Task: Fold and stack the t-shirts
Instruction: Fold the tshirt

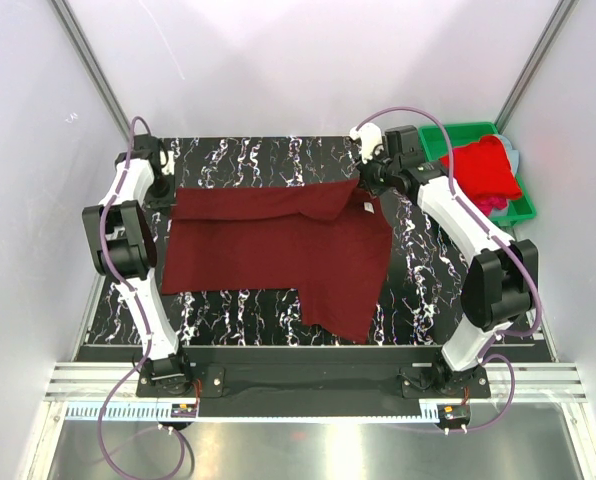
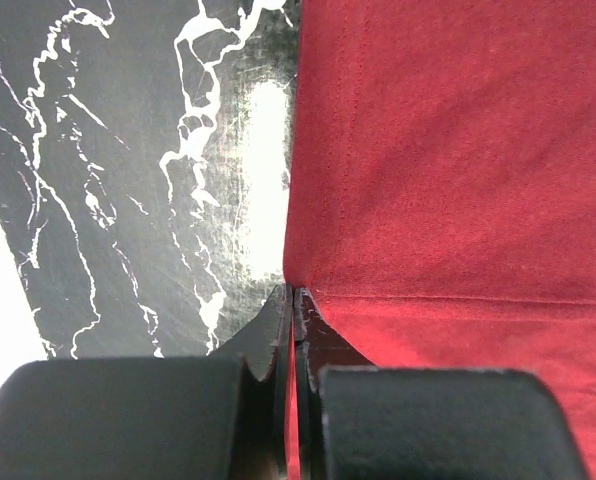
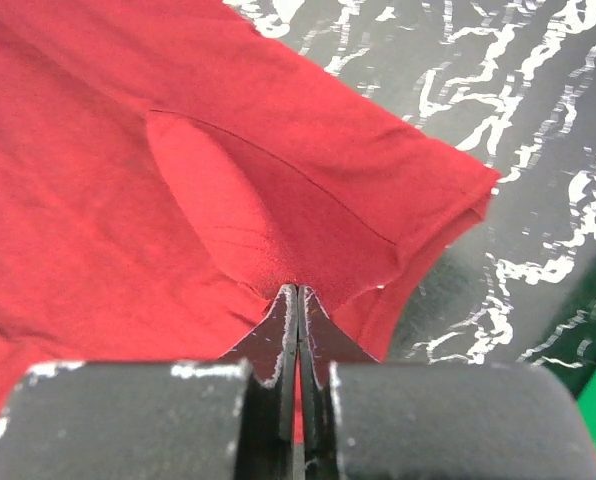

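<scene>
Status, near to far.

Near: the dark maroon cloth t-shirt (image 1: pixel 278 250) lies spread on the black, white-veined marble-pattern table (image 1: pixel 418 290), roughly centred between the arms. On the near right, part of it juts toward the arm bases, so that edge is uneven and not squared up.

Mid: the body lies flat with few wrinkles.

Far edge: a strip of the shirt is turned over onto the body and runs between the two grippers. It reads as the first fold only.
- The left gripper (image 1: pixel 168 196) has its jaws together, clamped on the shirt's far-left corner at the fold. The wrist view shows cloth pinched between the tips, low at the table surface.
- The right gripper (image 1: pixel 367 184) also has its jaws together, clamped on the far-right end by a hemmed edge. A small pucker of cloth rises just ahead of the tips.

Far right: the green plastic bin (image 1: pixel 448 135) at the table's far corner holds a bunched bright red cloth t-shirt (image 1: pixel 483 165). Pink-magenta cloth (image 1: pixel 490 206) shows beneath it. Neither is folded.

Judgement: early in the task. One shirt is in its first fold, none are finished, and there is no stack. Left to do: complete the maroon folds and set it down, then pull, fold and stack the bin shirts.
</scene>
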Available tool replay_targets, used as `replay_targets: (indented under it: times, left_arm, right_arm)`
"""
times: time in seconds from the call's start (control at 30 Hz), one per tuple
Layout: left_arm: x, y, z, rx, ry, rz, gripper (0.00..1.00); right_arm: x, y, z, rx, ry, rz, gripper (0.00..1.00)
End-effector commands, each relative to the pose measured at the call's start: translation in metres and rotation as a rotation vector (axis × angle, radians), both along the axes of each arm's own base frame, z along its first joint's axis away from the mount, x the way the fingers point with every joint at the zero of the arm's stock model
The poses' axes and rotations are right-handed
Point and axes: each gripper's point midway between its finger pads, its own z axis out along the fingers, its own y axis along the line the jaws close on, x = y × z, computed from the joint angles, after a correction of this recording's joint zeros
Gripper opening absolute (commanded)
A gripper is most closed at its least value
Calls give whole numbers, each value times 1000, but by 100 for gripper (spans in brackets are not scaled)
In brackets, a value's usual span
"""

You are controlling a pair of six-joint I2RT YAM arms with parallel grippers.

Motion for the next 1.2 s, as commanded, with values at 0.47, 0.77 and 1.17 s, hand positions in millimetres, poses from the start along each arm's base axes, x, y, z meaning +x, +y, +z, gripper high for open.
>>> replay_targets:
  times: [0.47, 0.77, 1.17]
  left_arm:
    - [13, 6, 3, 18, -27, -7, 0]
    - [6, -1, -3, -8, -7, -15, 2]
    - [16, -13, 27, -51, -82, -25, 35]
  right_arm:
    - [-67, 8, -78, -27, 224, 113, 0]
    - [-49, -17, -102, -162, 161, 40, 0]
    - [-47, -14, -103, -168, 185, 61, 17]
